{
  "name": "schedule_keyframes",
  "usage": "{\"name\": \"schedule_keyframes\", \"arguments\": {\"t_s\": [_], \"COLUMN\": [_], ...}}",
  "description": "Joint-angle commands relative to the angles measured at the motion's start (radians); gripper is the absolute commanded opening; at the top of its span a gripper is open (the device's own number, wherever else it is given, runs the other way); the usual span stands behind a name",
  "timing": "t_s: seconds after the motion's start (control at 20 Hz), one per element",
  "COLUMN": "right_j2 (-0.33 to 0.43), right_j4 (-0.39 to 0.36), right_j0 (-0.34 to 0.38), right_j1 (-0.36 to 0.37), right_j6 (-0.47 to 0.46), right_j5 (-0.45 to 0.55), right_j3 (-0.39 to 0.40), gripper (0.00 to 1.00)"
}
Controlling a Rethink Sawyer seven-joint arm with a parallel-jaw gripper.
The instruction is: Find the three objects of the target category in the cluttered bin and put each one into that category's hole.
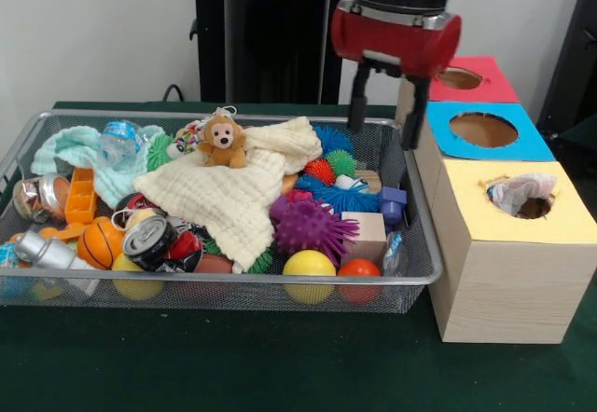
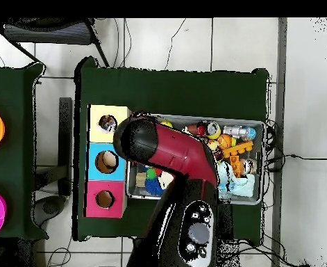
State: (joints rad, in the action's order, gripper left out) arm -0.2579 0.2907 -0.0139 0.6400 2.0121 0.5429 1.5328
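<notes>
The wire mesh bin [image 1: 233, 281] is full of toys; in the overhead view [image 2: 259, 161] my arm covers its left half. My gripper [image 1: 384, 136] hangs open and empty above the bin's right side, next to the blue-topped box. In the overhead view it is hidden under the arm. A white dotted cloth piece [image 1: 516, 191] sits in the ragged hole [image 1: 534, 209] of the yellow-topped box [image 1: 504, 272]; the hole also shows in the overhead view [image 2: 107, 124]. A bit of dotted white cloth [image 1: 189, 135] peeks out behind a monkey plush. No other dotted cloth shows.
A cream waffle cloth [image 1: 229, 198] lies across the bin's middle under the monkey plush [image 1: 222, 142]. A mint cloth [image 1: 75, 146] lies far left. Spiky balls [image 1: 308, 226], smooth balls [image 1: 309, 265] and cans [image 1: 147, 240] fill the rest. The blue-topped [image 1: 485, 130] and red-topped [image 1: 462, 78] boxes stand behind the yellow one.
</notes>
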Motion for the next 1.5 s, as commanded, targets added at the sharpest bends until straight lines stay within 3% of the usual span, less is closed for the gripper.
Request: {"name": "schedule_keyframes", "arguments": {"t_s": [0.05,0.45,0.75,1.15,1.5], "right_j2": [0.085,0.133,0.180,0.231,0.215], "right_j4": [-0.117,-0.183,-0.270,-0.355,-0.381], "right_j0": [0.079,0.199,0.313,0.420,0.408], "right_j1": [0.011,0.018,0.000,-0.043,-0.006], "right_j6": [-0.075,-0.067,-0.090,-0.069,-0.012], "right_j5": [0.062,-0.087,-0.169,-0.168,-0.086], "right_j3": [0.152,0.261,0.296,0.332,0.354], "gripper": [1.00,1.00,1.00,1.00,1.00]}}
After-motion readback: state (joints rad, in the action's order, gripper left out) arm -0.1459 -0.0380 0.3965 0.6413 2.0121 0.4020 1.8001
